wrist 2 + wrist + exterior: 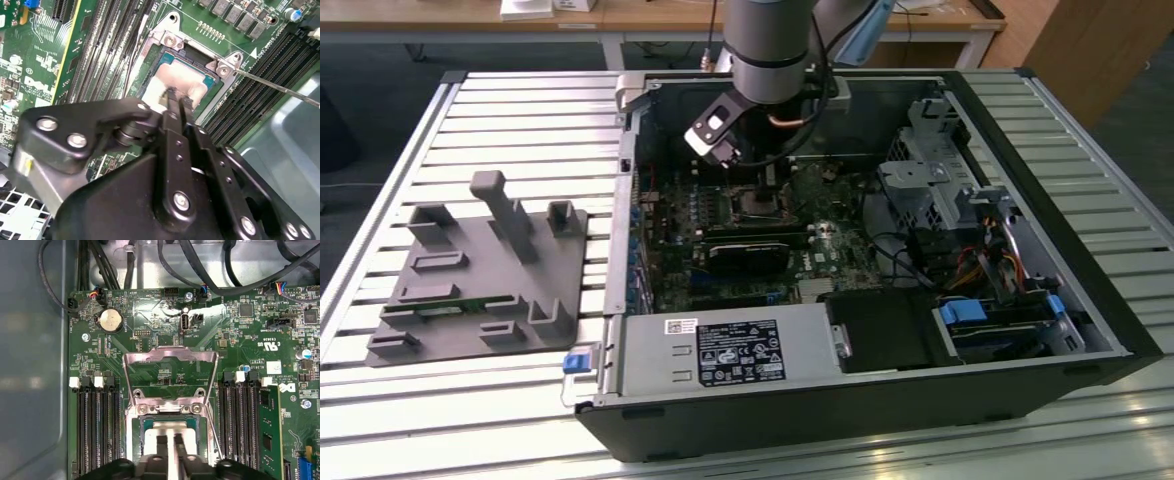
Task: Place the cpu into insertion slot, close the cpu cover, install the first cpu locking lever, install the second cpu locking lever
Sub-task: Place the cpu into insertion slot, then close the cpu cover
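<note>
Inside the black computer case (881, 425), we seat the silvery square cpu (172, 80) in the grey-rimmed insertion slot (170, 39), black gripper (176, 96) narrowly parted on it; thin silver cpu cover (170, 356) not yet closed

cpu (167, 427) in insertion slot (141, 435), cpu cover (170, 354) open

Quantities in both wrist views and the exterior view: one robot arm (767, 50) with one gripper (177, 100); one open computer case (1081, 270); one slatted table (520, 110); one grey holder block (480, 270) on the exterior view's left; one graphics card (750, 250); one labelled power supply box (720, 352); on the board, one socket (131, 440), one chip (167, 426), one cover plate (170, 356), two hinge screws (137, 394), one coin battery (111, 320), two banks of memory slots (97, 430), one bank per side of the socket
</note>
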